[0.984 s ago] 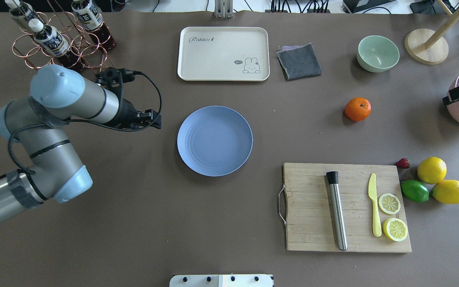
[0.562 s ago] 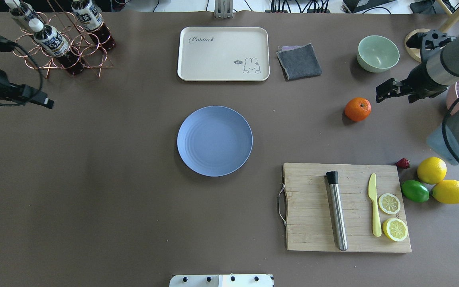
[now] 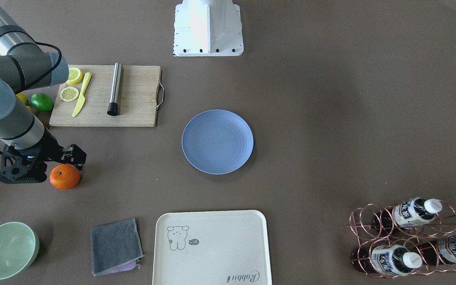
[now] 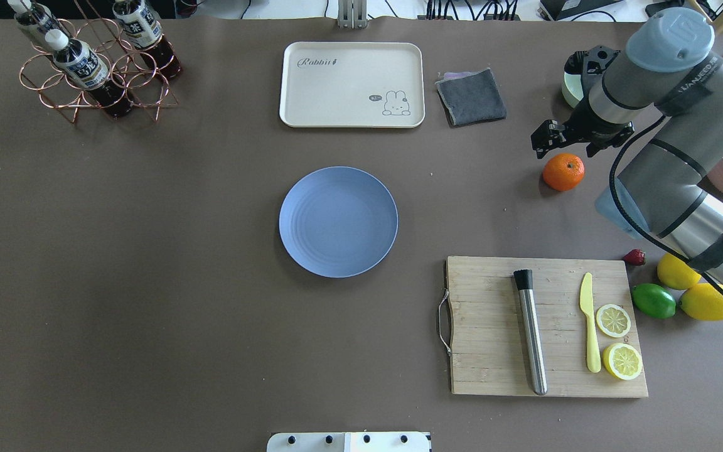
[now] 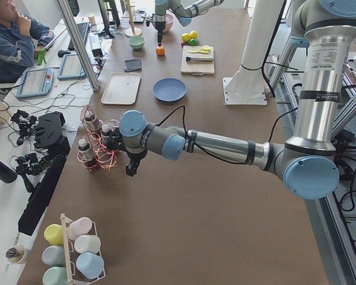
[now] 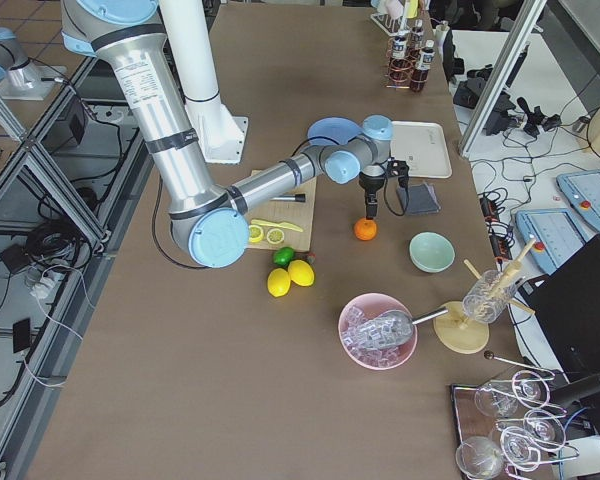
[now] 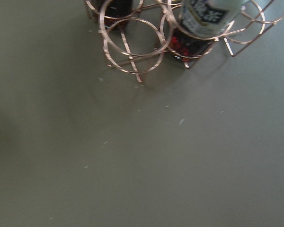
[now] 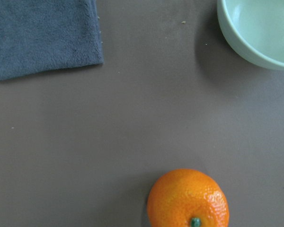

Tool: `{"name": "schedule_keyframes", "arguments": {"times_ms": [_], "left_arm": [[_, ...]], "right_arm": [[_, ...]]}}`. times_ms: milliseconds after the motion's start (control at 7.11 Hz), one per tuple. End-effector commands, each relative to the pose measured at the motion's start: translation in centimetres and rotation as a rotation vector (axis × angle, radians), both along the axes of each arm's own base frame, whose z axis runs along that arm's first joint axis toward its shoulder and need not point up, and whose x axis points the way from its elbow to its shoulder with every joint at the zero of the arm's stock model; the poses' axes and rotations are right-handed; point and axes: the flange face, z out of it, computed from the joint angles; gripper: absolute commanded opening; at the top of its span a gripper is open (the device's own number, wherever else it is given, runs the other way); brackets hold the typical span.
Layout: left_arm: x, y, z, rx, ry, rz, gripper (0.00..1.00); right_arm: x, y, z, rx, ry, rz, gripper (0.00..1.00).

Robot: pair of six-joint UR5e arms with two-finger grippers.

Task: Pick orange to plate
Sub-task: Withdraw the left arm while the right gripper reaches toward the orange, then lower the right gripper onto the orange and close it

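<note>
The orange (image 4: 563, 171) lies on the brown table at the right, and shows as well low in the right wrist view as the orange (image 8: 188, 199) with its green stem dot. My right gripper (image 4: 546, 140) hovers just beyond the orange on its far-left side, open and holding nothing. From the front the right gripper (image 3: 73, 155) sits just beside the orange (image 3: 65, 176). The blue-lavender plate (image 4: 338, 221) rests bare at the table's middle. My left gripper (image 5: 130, 170) hangs beside the bottle rack; I cannot tell whether it is open or shut.
A mint bowl (image 4: 572, 81) and a grey cloth (image 4: 471, 96) lie behind the orange. The cream tray (image 4: 352, 85) is at the back. A cutting board (image 4: 493, 326) carries a muddler, knife and lemon slices, with a lime (image 4: 653, 301) and lemons beside it. The bottle rack (image 4: 95, 69) stands back left.
The left arm has pulled out of the overhead view to the left. The right arm has swung in from the right and brought its gripper over to the orange.
</note>
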Motion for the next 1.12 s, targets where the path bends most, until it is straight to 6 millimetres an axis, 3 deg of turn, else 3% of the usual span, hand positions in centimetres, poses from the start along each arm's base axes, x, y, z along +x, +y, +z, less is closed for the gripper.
{"name": "schedule_keyframes", "arguments": {"times_ms": [0, 281, 984], "left_arm": [[-0.8, 1.6, 3.5, -0.059, -0.009, 0.012, 0.98], [-0.9, 2.0, 4.2, -0.057, 0.0, 0.011, 0.98], [-0.9, 2.5, 4.6, -0.064, 0.002, 0.013, 0.98]], "right_arm": [[-0.2, -0.6, 2.3, 0.003, 0.026, -0.048, 1.0], [0.2, 0.1, 5.0, 0.04, -0.016, -0.04, 1.0], [-1.4, 0.1, 5.9, 0.011, -0.002, -0.034, 0.96]]}}
